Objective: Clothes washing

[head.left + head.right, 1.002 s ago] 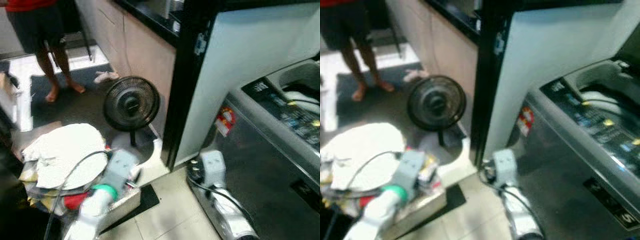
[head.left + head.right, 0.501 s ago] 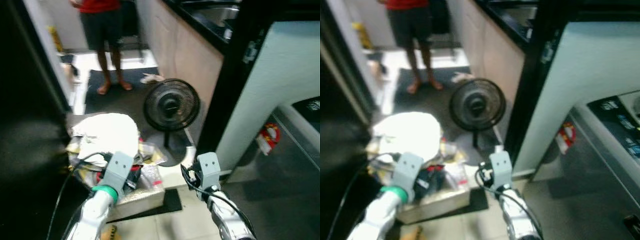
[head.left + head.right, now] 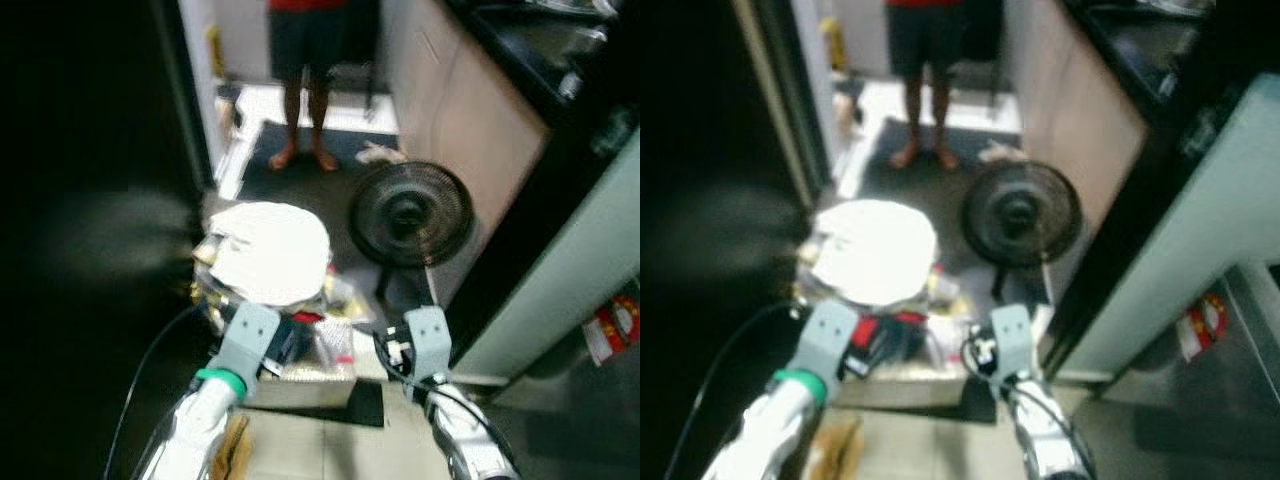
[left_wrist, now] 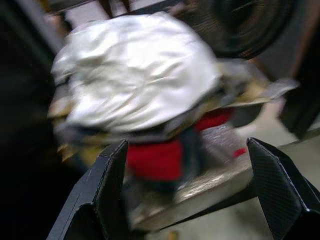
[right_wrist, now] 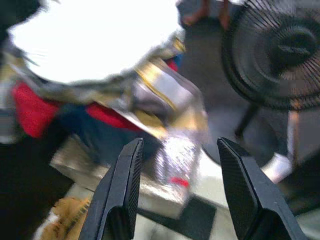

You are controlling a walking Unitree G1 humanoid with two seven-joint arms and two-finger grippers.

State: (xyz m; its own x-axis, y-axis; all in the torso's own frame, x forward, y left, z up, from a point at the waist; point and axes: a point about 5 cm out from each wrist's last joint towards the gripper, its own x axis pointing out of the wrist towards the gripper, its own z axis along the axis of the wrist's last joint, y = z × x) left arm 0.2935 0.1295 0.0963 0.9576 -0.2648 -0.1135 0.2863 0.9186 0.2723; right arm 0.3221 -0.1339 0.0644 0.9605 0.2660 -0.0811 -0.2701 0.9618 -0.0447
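Note:
A heap of laundry lies in a silvery box (image 3: 300, 385) on the floor just ahead of both arms. A white cloth (image 3: 268, 250) tops the heap, with a red garment (image 4: 155, 157) and dark pieces under it. My left gripper (image 4: 187, 165) is open, its fingers spread wide in front of the red garment, with nothing held. My right gripper (image 5: 178, 150) is open too, aimed at the box's crinkled silver corner beside the fan. In the eye views the left wrist (image 3: 245, 345) and right wrist (image 3: 425, 340) hover at the box's near edge.
A black standing fan (image 3: 410, 215) is right of the heap. A person (image 3: 305, 80) stands barefoot on a dark mat at the back. A pale panel with a red sticker (image 3: 612, 330) beside it rises at the right. A dark door frame (image 3: 185, 150) borders the left.
The camera has swung left: the washing machine has slid out on the right and the laundry heap now sits centred ahead. Both arms stay held forward.

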